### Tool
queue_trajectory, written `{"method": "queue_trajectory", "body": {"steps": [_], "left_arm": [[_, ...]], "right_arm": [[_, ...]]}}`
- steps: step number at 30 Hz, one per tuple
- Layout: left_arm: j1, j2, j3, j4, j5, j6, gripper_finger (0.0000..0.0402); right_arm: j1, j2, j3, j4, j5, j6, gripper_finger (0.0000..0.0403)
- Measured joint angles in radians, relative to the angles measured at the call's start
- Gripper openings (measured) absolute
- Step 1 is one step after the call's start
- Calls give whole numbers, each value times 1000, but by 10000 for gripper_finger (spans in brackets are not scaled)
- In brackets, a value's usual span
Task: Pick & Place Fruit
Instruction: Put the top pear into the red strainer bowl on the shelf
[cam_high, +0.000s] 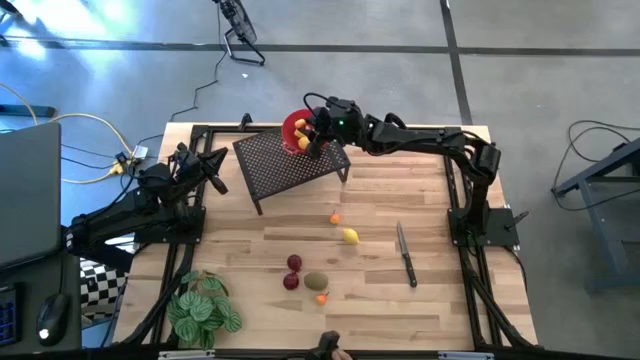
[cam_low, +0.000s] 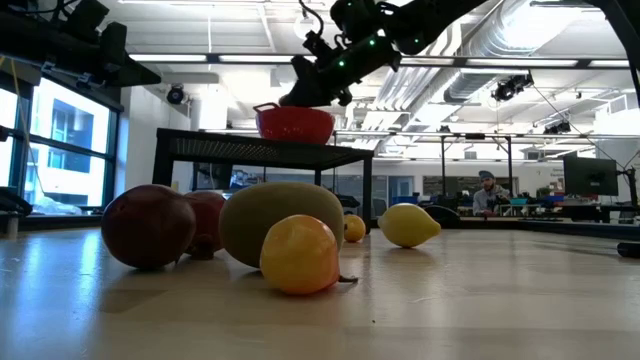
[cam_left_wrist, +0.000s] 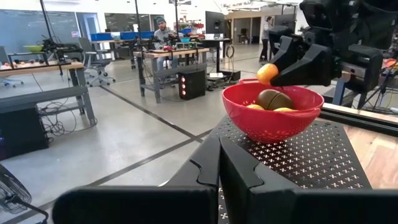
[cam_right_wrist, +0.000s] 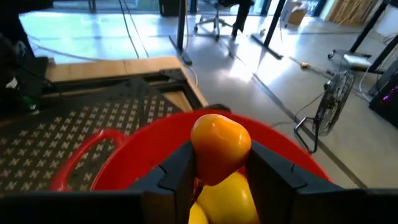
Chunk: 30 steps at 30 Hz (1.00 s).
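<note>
Right gripper (cam_right_wrist: 214, 163) pinches a small orange fruit (cam_right_wrist: 219, 146) between its fingers, and we hover over the red bowl (cam_left_wrist: 267, 121) on the mesh stand (cam_high: 290, 160), ready to drop it among fruit already inside.

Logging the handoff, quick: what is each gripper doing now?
Left gripper: shut, empty, waiting beside the mesh stand.
Right gripper: shut on an orange fruit, over the red bowl.

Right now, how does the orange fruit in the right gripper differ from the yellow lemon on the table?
The orange fruit is orange and looks smaller; the yellow lemon is yellow, with a pointed end. The orange fruit is held in the air by the right gripper above the red bowl; the lemon lies free on the wooden table, beside the knife. Both are small and rounded.
</note>
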Motion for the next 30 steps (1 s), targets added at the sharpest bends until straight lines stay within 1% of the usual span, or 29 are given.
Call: {"method": "queue_trajectory", "body": {"steps": [4,20,30], "left_arm": [[0,0,0,0,0,0,0],[0,0,0,-3,0,0,0],[0,0,0,-16,0,-1,0]], "right_arm": [[0,0,0,-41,6,-1,122],[2,0,-1,-73,1,-2,121],[2,0,-1,-72,-7,-18,149]]}}
